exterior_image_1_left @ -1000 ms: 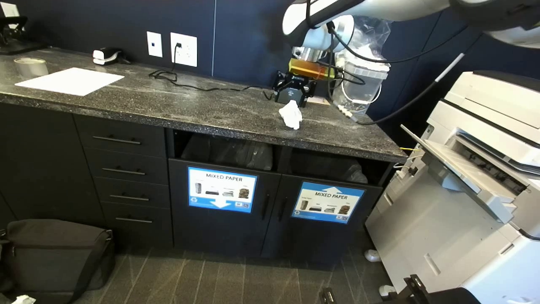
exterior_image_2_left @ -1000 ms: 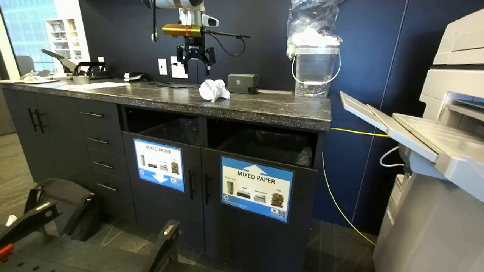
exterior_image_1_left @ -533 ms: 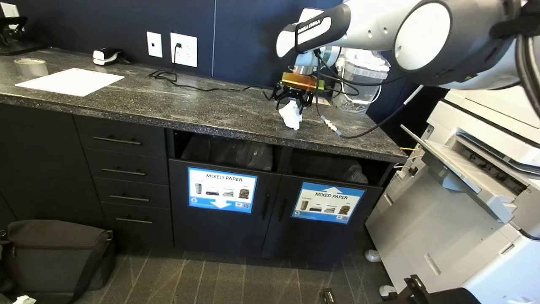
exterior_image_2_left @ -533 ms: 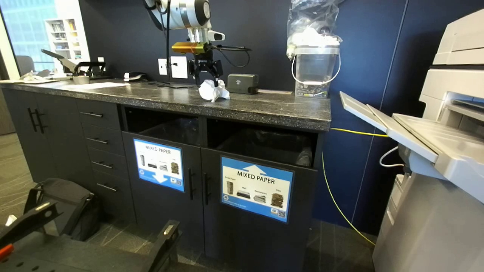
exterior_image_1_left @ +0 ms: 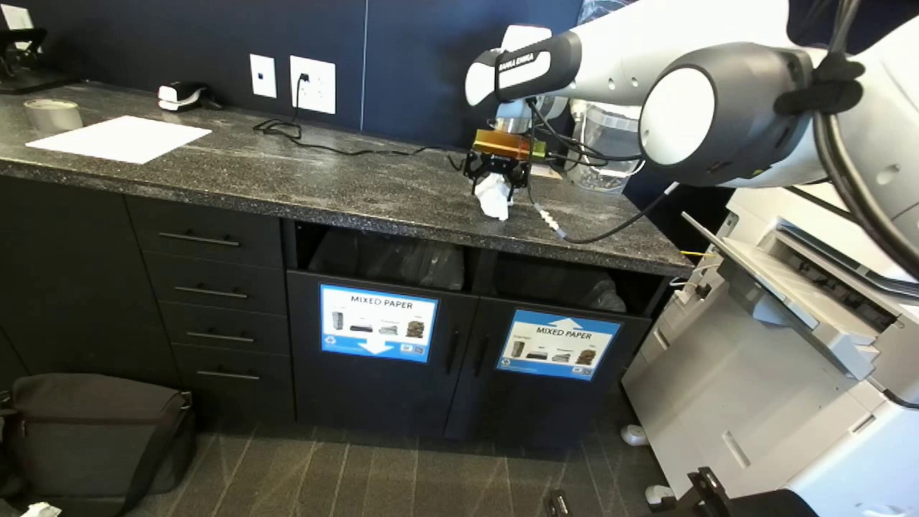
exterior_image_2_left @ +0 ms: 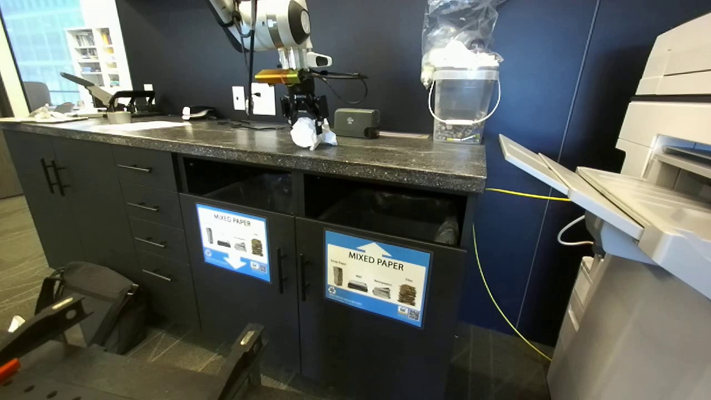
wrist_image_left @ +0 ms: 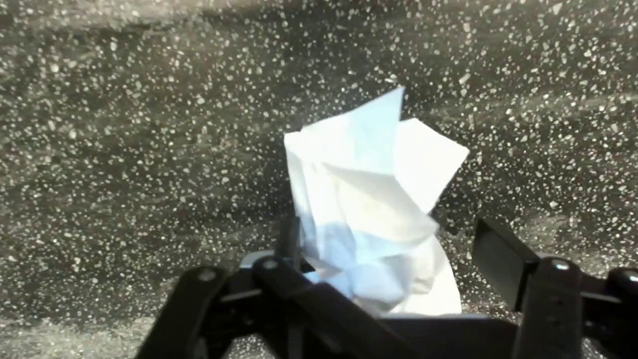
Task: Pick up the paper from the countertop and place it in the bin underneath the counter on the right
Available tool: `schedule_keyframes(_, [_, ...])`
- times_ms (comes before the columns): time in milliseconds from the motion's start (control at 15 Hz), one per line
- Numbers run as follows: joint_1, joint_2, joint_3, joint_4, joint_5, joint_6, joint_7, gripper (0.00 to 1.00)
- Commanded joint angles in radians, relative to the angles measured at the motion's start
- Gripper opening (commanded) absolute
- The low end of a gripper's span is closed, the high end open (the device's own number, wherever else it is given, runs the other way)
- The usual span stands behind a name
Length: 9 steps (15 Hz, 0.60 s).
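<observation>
A navy wall [exterior_image_1_left: 423, 72] rises beyond striped flooring [exterior_image_1_left: 388, 474].

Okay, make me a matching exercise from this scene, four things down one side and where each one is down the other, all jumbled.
Things
1. small crumpled white paper
2. large flat white rectangular sheet
3. clear plastic bucket
4. dark grey bag with a strap

Places
A. on the dark grey speckled stone countertop, left of the white wall plates in both exterior views
B. on the striped grey floor, in front of the black cabinet unit
C. straddled by the open black two-fingered gripper
D. at the countertop's end nearest the off-white printer

Right pairs: 1-C, 2-A, 3-D, 4-B
</observation>
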Motion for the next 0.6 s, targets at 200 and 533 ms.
schedule_keyframes(200, [0.005,0.091,-0.016,0.166,-0.024,-0.083,0.031,0.35])
schedule_keyframes(533, [0.004,0.107,-0.030,0.197,-0.015,-0.111,0.028,0.10])
